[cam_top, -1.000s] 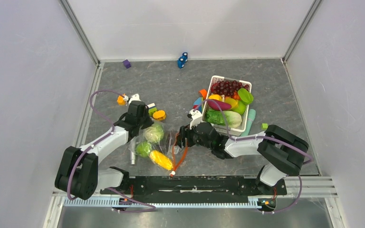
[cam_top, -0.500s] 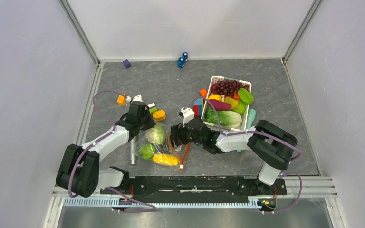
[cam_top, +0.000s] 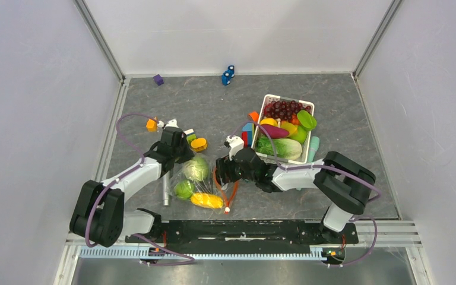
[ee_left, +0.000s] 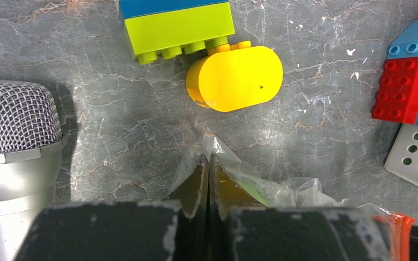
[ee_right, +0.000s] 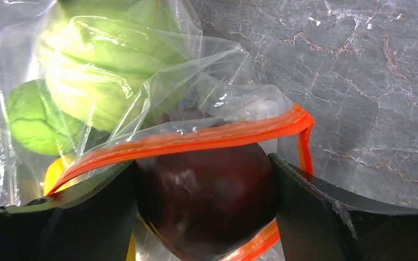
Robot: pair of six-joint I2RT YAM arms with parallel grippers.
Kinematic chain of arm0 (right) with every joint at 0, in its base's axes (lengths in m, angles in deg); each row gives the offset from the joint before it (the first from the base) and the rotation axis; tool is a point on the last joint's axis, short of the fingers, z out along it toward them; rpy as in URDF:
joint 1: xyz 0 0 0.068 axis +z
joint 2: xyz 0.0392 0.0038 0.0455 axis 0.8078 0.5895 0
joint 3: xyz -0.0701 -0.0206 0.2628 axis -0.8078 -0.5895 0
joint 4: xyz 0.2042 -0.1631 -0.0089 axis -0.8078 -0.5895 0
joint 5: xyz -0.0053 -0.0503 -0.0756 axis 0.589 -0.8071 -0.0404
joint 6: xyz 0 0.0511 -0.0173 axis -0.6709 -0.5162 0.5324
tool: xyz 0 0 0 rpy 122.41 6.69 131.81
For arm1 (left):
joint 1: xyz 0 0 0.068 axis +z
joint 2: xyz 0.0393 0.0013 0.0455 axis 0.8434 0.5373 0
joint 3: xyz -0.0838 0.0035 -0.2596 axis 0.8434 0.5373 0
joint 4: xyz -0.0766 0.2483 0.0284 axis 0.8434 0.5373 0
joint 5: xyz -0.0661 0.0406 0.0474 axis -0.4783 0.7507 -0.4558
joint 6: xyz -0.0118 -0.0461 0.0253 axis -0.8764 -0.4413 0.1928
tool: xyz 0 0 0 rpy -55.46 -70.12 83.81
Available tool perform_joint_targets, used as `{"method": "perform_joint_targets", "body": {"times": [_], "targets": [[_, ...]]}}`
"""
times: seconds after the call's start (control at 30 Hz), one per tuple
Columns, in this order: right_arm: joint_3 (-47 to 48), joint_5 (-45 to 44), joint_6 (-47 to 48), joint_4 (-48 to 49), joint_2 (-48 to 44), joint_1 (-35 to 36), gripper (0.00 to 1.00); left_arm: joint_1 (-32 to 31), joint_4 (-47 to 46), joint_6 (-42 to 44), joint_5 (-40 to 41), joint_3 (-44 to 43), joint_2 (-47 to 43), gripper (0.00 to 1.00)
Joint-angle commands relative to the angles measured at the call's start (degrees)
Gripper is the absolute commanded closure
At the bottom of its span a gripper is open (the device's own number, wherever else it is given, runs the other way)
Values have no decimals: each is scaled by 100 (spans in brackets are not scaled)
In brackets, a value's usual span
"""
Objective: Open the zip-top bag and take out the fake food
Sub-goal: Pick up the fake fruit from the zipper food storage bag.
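Left claw (ee_left: 208, 209) pinches zip-top bag (ee_left: 234, 175) corner shut; right claw (ee_right: 203, 168) (spread wide) grips round dark-red item (ee_right: 207, 204) at the orange-edged mouth.

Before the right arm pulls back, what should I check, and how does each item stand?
1. Anchor: ok, left gripper shut on a corner of the zip-top bag.
2. Mouth open: ok, zipper strip parted.
3. Target lined up: ok, round dark-red item sits between the fingers of the right gripper.
4. Firm grip on it: cannot tell.
5. Plastic caught under the fingers: cannot tell.
6. Bag emptied: not ok, cabbage, green fruit and corn lie inside.
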State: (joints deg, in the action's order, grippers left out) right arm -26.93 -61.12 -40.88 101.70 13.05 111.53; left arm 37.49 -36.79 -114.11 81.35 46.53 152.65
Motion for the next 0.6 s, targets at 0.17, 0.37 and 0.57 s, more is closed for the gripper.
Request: {"method": "perform_joint_targets", "body": {"times": [0.17, 0.37, 0.57], "targets": [[-422, 315, 245, -818, -1428, 18, 23, -46, 328, 31, 178, 131, -279, 98], [-635, 115, 387, -1727, -2420, 20, 24, -29, 354, 5, 210, 103, -268, 98], [-651, -242, 398, -2571, -3393, -243, 27, -15, 380, 5, 201, 87, -278, 98]]}}
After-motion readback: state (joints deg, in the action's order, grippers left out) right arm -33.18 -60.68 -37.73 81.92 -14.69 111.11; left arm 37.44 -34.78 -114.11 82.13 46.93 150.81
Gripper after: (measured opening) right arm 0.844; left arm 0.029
